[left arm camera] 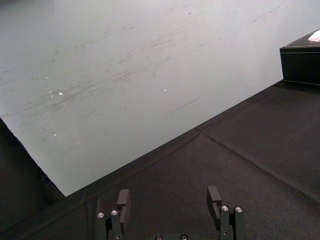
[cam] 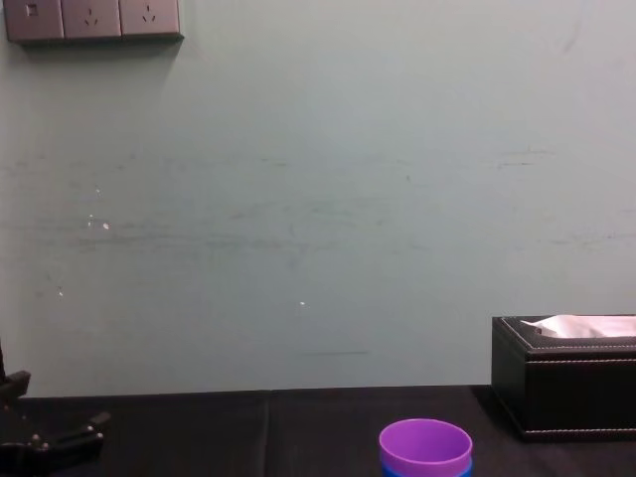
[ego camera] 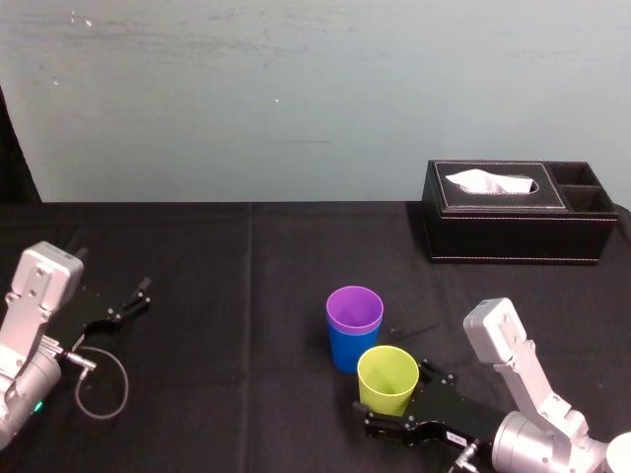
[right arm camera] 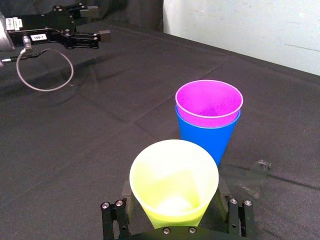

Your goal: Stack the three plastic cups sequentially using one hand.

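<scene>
Small round yellow-green plastic cup [right arm camera: 174, 185] sits on or just above the black cloth table [ego camera: 246, 296], just in front of the purple plastic cup [right arm camera: 209, 102], which is nested in the bright blue plastic cup [right arm camera: 207, 137]. Right gripper [ego camera: 392, 419]: fingers pinch the yellow-green cup's lower wall from both sides. Judged light, smooth and thin-walled, so a gentle grip low on the taper suits it. Left gripper [left arm camera: 168, 195] is parked at far left, fingers spread.

Silver-grey links [ego camera: 513, 360] carry black, slim-fingered grippers: left gripper [ego camera: 133, 299], right gripper [ego camera: 399, 404]. White label [right arm camera: 37, 37] behind each; grey cable loop [ego camera: 99, 379] behind left.
</scene>
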